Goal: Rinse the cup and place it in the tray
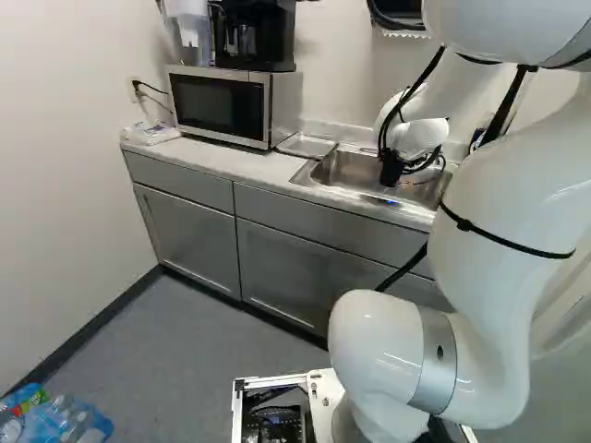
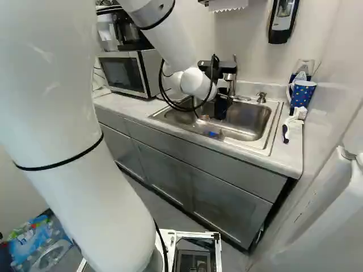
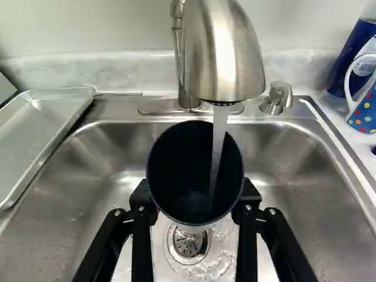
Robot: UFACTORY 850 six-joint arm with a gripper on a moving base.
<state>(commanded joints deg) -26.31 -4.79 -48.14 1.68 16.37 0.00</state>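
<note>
Cup gripped in claw, arm reaching over sink.

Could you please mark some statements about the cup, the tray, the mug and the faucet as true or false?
1. Water runs from the faucet into the cup. True.
2. The tray lies at the edge of the sink, on the microwave's side. True.
3. The cup stands in the tray. False: the gripper holds it over the sink.
4. The dotted mug is in the sink. False: it stands on the counter.
</note>
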